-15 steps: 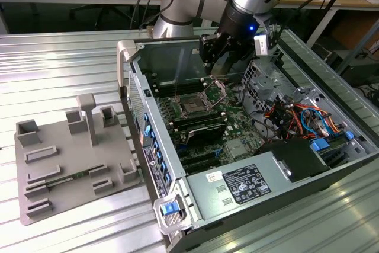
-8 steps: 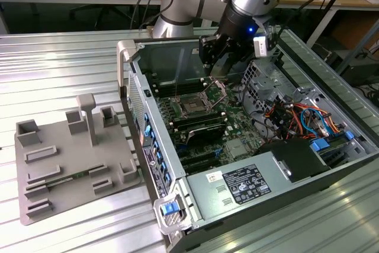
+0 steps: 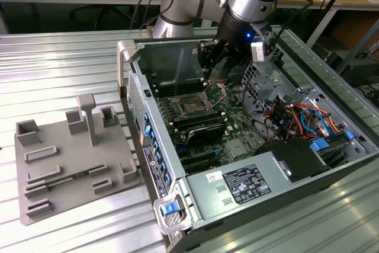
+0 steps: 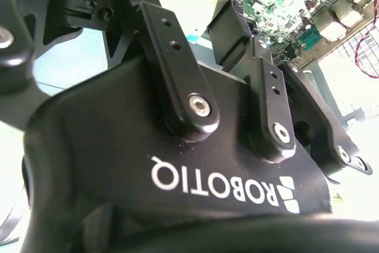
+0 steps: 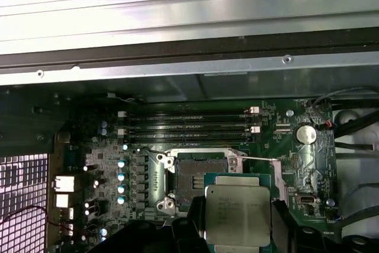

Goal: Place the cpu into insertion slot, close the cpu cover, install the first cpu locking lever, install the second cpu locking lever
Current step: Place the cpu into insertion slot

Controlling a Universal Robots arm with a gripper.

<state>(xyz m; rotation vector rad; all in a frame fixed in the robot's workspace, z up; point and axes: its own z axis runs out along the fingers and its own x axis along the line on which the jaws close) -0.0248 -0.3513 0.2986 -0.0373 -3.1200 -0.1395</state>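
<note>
Claw [image 3: 217, 72]: clamped on the cpu [image 5: 237, 213] by two opposite edges, chip held flat and metal top up, clear of the board [image 5: 308, 164]. Insertion slot [image 5: 198, 173]: open, beneath the claw and slightly off to one side of the held chip, apart from it. Handling, as judged: centre over the slot, square the edges, lower level, release only once seated, without force.

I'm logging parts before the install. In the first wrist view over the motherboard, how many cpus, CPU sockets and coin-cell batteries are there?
cpu, held in the pincer: 1
CPU socket: 1
coin-cell battery: 1
Total: 3
</note>
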